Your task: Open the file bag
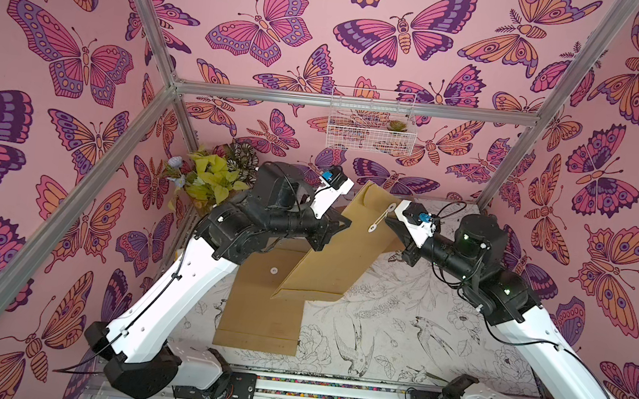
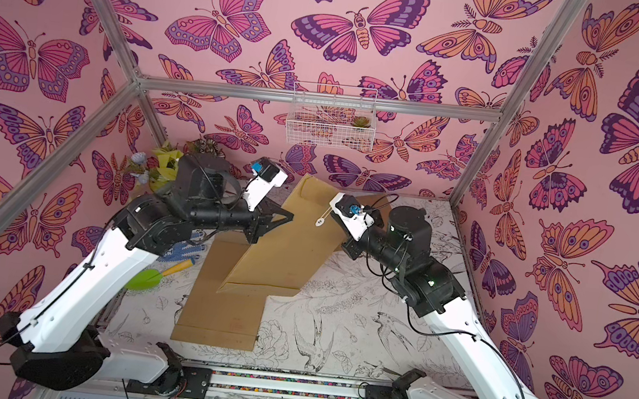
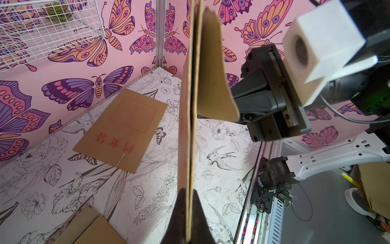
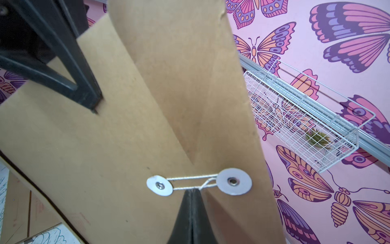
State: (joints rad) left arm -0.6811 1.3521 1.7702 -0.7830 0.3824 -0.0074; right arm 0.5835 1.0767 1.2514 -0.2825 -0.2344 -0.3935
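Note:
A brown kraft file bag (image 1: 327, 258) (image 2: 284, 245) hangs tilted above the table between both arms. My left gripper (image 3: 189, 191) (image 1: 343, 224) is shut on its long edge (image 3: 187, 105). The flap (image 4: 190, 84) is folded down. A white string (image 4: 194, 177) runs between two white discs (image 4: 159, 185) (image 4: 233, 181). My right gripper (image 4: 192, 190) (image 1: 388, 217) is shut, its tips at the string's loose tail, which runs into them. In the right wrist view a left finger shows on the bag's near side.
A second file bag (image 1: 260, 308) lies flat under the lifted one. Another with red characters (image 3: 122, 128) lies near the back wall. A wire basket (image 1: 371, 124) hangs on the wall. Artificial flowers (image 1: 209, 180), gloves (image 2: 185, 250) and a green trowel (image 2: 145, 279) sit at the left.

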